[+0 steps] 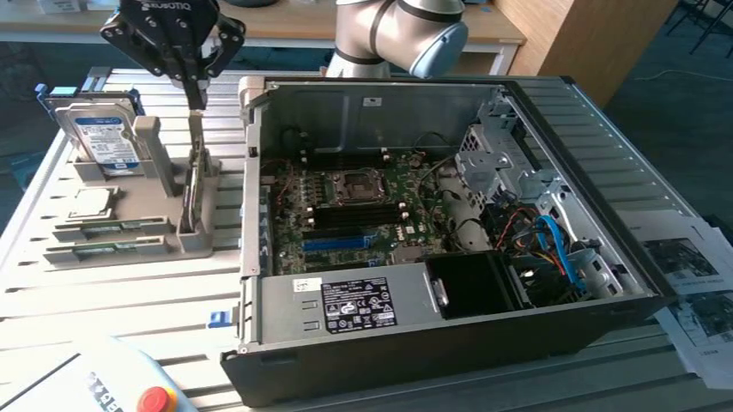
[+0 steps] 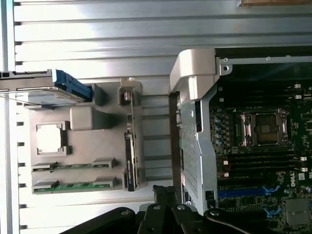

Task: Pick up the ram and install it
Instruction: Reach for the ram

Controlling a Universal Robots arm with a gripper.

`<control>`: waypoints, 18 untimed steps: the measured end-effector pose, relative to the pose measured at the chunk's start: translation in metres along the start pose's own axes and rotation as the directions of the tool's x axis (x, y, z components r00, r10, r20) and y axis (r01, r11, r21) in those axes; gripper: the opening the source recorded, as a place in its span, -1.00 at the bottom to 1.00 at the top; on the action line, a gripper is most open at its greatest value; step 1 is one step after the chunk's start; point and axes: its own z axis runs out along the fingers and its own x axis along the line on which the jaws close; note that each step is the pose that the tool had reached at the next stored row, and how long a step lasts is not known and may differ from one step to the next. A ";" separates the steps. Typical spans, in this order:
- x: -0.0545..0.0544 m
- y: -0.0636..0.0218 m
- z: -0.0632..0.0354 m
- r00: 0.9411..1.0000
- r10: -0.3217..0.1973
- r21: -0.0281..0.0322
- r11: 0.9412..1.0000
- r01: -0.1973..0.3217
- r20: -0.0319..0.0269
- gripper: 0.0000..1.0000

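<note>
Grey plastic holder [image 2: 87, 118] on the ribbed metal counter [image 2: 97, 29] has two thin green ram strips [image 2: 73, 186] lying flat plus a square silver chip [image 2: 50, 138], and the open silver-framed computer case [image 2: 192, 73] is right beside it.

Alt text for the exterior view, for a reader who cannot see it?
The gripper, jaws shut, hangs near an expansion card, which stands on edge in a grey holder beside an open computer case.

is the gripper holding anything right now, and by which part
Nothing looks held: the shut gripper hangs near an expansion card, which stands in its grey holder.
</note>
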 end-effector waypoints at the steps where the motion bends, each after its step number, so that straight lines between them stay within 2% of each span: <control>1: 0.002 0.0001 0.0000 1.000 0.000 0.000 1.000 0.000 0.000 -0.80; 18: 0.036 0.0028 -0.0002 1.000 0.000 0.000 1.000 0.000 0.000 -0.80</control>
